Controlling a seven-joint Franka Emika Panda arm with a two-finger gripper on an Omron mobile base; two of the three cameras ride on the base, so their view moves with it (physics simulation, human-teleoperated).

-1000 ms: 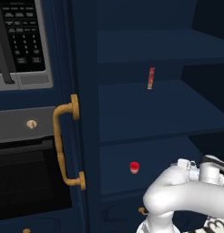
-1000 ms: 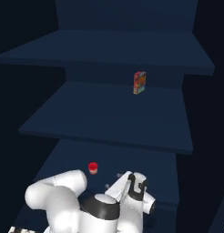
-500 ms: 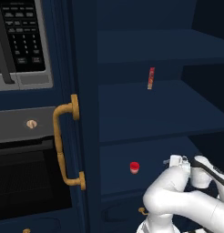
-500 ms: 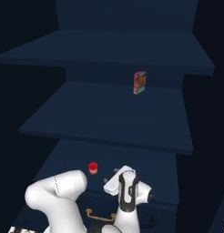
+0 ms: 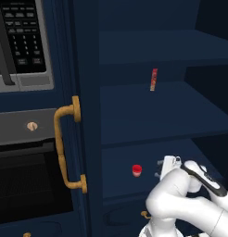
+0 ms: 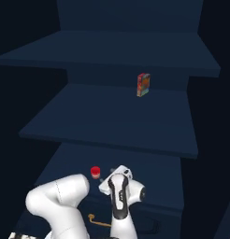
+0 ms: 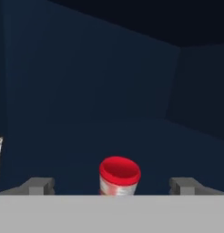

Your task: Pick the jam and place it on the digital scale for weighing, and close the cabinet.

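Jam jar upright on the cabinet's lower shelf, open gripper a short way to its right.

The jam [image 7: 119,176] stands upright, red lid up, on the lower shelf of the cabinet [image 5: 148,120], in front of the spread fingertips [image 7: 41,185] of the gripper [image 7: 114,186], which holds nothing. A thin red-orange packet [image 5: 154,79] stands upright on the shelf above, well apart. A brass handle [image 5: 65,148] runs vertically at left, beside the oven [image 5: 28,185].

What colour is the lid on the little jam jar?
Red. The jam shows best in the hand view, where its body looks whitish-pink.
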